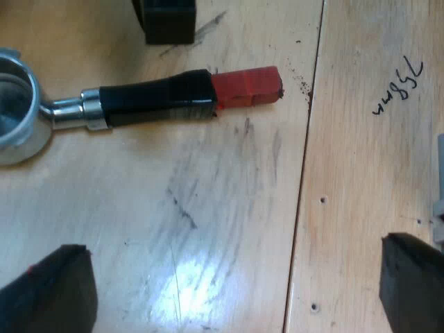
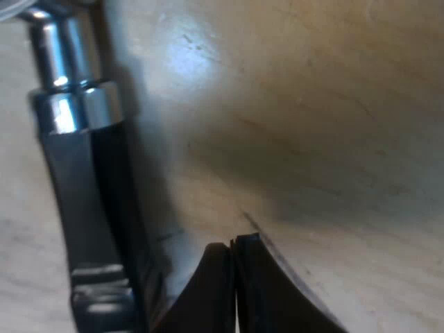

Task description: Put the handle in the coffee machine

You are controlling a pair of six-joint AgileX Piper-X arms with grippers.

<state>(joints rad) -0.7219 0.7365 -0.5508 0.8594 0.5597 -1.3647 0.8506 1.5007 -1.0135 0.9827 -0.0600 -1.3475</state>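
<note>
The metal holder lies flat on the wooden table, its round basket [image 1: 14, 104] joined by a shiny neck to the dark handle [image 1: 156, 97] that ends in red [image 1: 246, 87]. My left gripper [image 1: 234, 246] hovers over the bare table a short way off the handle, open wide, with nothing between its fingers [image 1: 48, 288]. In the right wrist view the handle's dark part [image 2: 90, 208] and shiny neck [image 2: 66, 83] run close alongside my right gripper [image 2: 232, 243]. Its two fingers are shut against each other, holding nothing, low over the table beside the handle.
A black blocky part [image 1: 166, 21] stands just beyond the handle's dark section. A seam [image 1: 305, 139] runs between two table boards near the red end, with handwriting [image 1: 399, 87] on the far board. A grey object's edge [image 1: 438, 208] shows by one left finger.
</note>
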